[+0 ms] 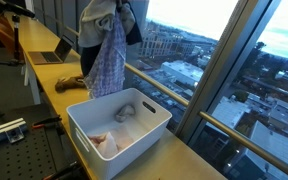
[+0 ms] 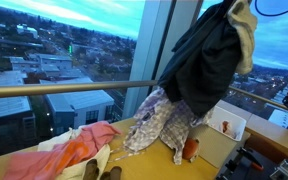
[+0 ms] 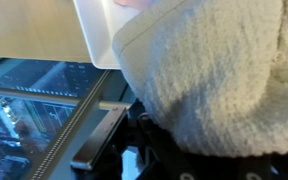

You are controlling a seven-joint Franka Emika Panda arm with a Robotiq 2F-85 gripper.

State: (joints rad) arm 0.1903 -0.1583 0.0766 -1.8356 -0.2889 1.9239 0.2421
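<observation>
A bundle of clothes hangs in the air above the counter. A blue-and-white plaid shirt (image 1: pixel 108 60) (image 2: pixel 159 125) dangles lowest, just behind the white bin (image 1: pixel 149 128). A dark garment (image 2: pixel 204 60) and a cream knit cloth (image 2: pixel 242 25) bunch above it. In the wrist view the cream knit cloth (image 3: pixel 204 70) fills most of the picture and covers the jaws. My gripper (image 3: pixel 174 150) shows only as dark parts under the cloth and is shut on the bundle. The bin's corner (image 3: pixel 99 30) lies close ahead.
The bin holds a pale pink cloth (image 1: pixel 106 143) and a grey item (image 1: pixel 124 112). On the wooden counter lie a pink garment (image 2: pixel 79 148), an orange item (image 2: pixel 190 149), a brown item (image 1: pixel 72 83) and a laptop (image 1: pixel 56 52). Tall windows run along the counter's far edge.
</observation>
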